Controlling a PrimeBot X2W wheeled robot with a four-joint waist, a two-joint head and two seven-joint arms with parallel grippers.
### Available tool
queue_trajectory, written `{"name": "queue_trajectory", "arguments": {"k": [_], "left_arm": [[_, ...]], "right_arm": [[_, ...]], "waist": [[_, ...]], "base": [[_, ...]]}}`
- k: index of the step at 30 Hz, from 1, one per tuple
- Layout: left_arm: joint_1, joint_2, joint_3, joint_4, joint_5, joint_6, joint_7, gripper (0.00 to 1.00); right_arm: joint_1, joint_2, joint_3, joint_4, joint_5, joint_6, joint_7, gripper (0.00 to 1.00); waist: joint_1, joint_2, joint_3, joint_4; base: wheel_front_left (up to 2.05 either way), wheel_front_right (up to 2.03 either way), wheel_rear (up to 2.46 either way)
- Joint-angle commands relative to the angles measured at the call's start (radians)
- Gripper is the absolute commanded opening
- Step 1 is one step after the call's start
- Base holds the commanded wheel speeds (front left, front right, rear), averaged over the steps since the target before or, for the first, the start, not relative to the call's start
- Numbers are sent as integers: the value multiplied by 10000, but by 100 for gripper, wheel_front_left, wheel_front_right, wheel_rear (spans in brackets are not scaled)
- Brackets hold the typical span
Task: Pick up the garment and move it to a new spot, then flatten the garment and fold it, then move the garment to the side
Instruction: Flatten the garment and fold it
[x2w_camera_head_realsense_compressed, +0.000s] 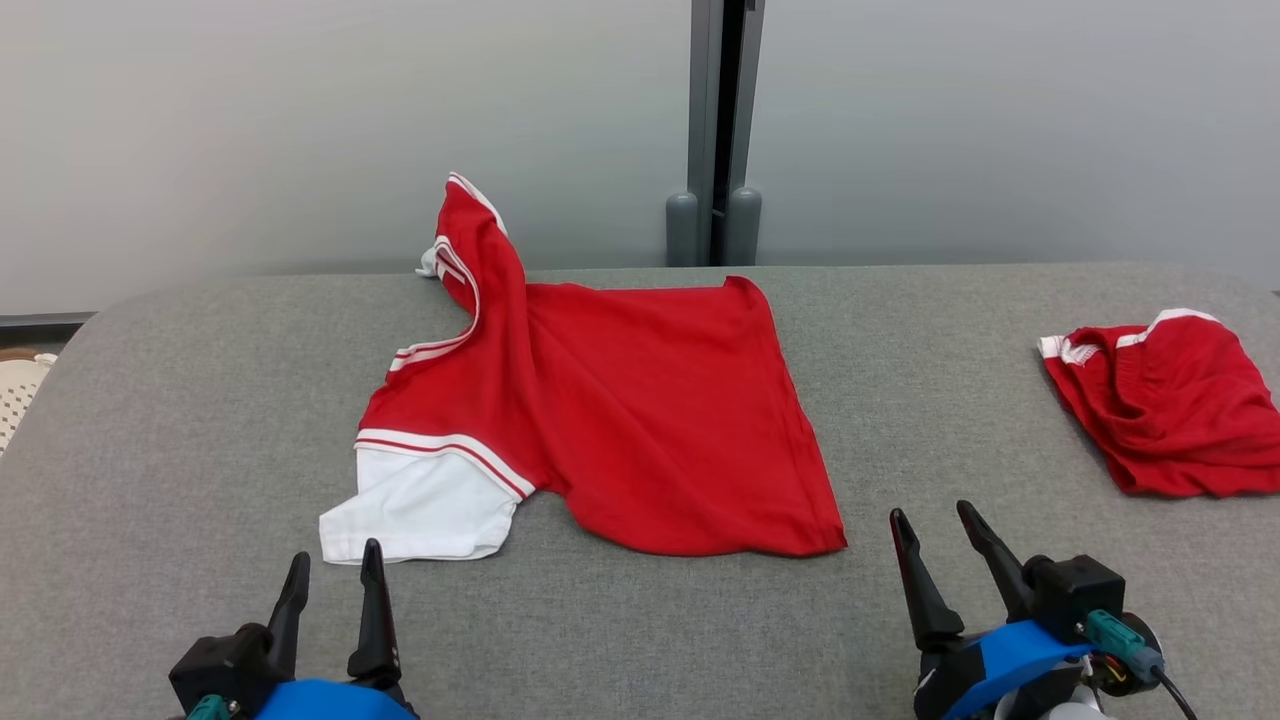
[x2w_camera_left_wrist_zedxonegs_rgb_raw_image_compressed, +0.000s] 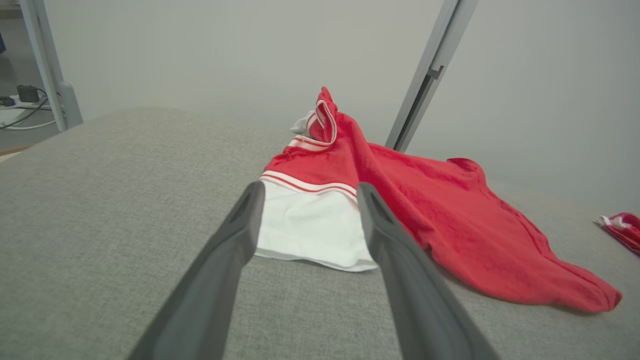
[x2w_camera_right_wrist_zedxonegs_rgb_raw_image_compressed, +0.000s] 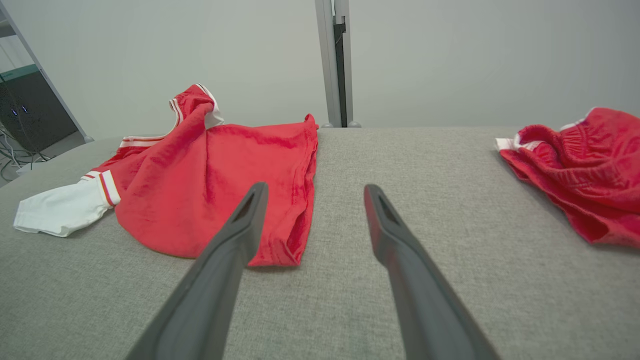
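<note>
Item, grey padded table (x2w_camera_head_realsense_compressed: 200, 400): two pieces of clothing are being carried on it. Item, red garment (x2w_camera_head_realsense_compressed: 640, 420): it is being shown spread but rumpled at the table's middle, one striped sleeve being propped up at the far edge. Its long axis is judged to be running from left to right across the table. Item, second red garment (x2w_camera_head_realsense_compressed: 1170, 400): it is being kept bunched at the right edge, well apart. Item, right gripper (x2w_camera_head_realsense_compressed: 931, 508): its jaws are being held wide on nothing, just right of the near hem corner. Item, left gripper (x2w_camera_head_realsense_compressed: 336, 550): its jaws are likewise being held wide and empty. Item, white sleeve (x2w_camera_head_realsense_compressed: 420, 510): it is lying just ahead of the left jaws, so the left arm is being judged nearer.
</note>
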Motion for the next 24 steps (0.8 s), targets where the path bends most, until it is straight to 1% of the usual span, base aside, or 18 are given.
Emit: {"name": "queue_trajectory", "arguments": {"k": [1,11,15,18,24], "left_arm": [[115,36,-36,4,3,25,-1,100],[129,-5,-136,89,-61,18,15,100],[-57,114,-76,205,-116,61,153,100],[-438,291,40,483,-252,3,498,100],[-1452,576,387,1827,-749,-62,1425,100]], "right_arm": [[106,-25,1,32,-14,1,-36,100],[165,-25,1,23,-105,1,-36,100],[83,-25,12,-16,-187,1,-37,100],[-45,-23,45,-20,-266,1,-37,100],[-455,-25,338,4,-326,1,-2,100]], "waist": [[1,0,-9,0],[1,0,-27,-6],[1,0,86,-21],[1,0,268,-25],[1,0,875,-157]], "base": [[0,0,0],[0,0,0],[0,0,0],[0,0,0],[0,0,0]]}}
